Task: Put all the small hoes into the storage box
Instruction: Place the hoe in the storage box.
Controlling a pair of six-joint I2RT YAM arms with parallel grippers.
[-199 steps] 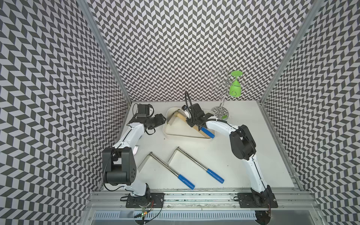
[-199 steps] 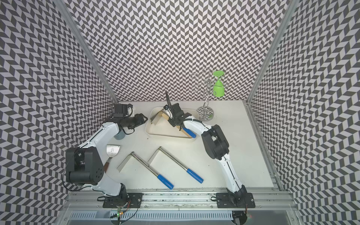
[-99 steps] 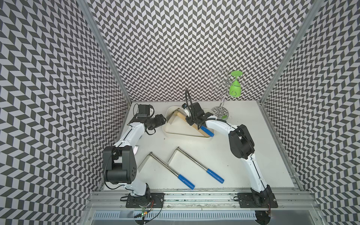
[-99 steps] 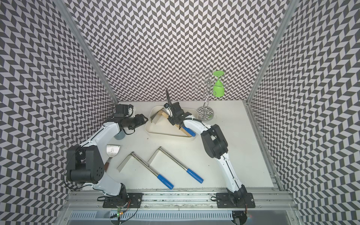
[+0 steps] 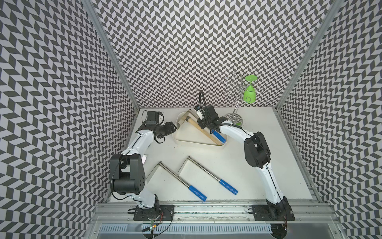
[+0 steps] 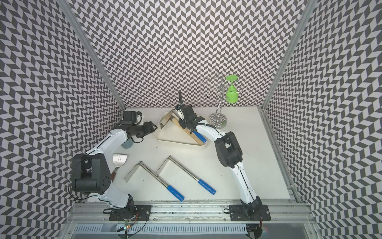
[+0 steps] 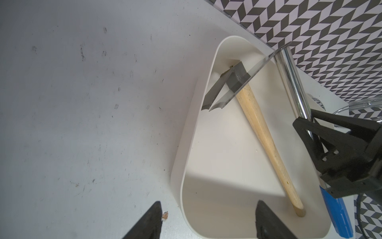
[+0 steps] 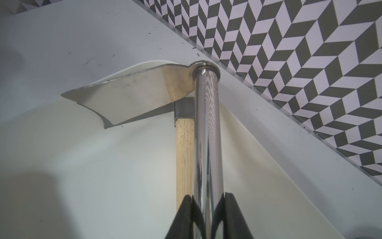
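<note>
The placing step is in hand: the hoe (image 8: 206,134) is clenched by its chrome shaft in the right claw (image 8: 207,195) and held over the box (image 5: 198,142), just above a wooden-handled hoe (image 7: 260,128) lying inside. The left claw (image 7: 207,207) is spread and empty at the box's left end. Next, the hoe is probably to be lowered until it rests inside, then released.

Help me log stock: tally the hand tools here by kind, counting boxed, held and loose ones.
Chrome-shafted small hoe with blue grip: 3
Wooden-handled hoe with grey steel head: 1
Flat steel scraper with dark handle: 1
Total: 5
</note>
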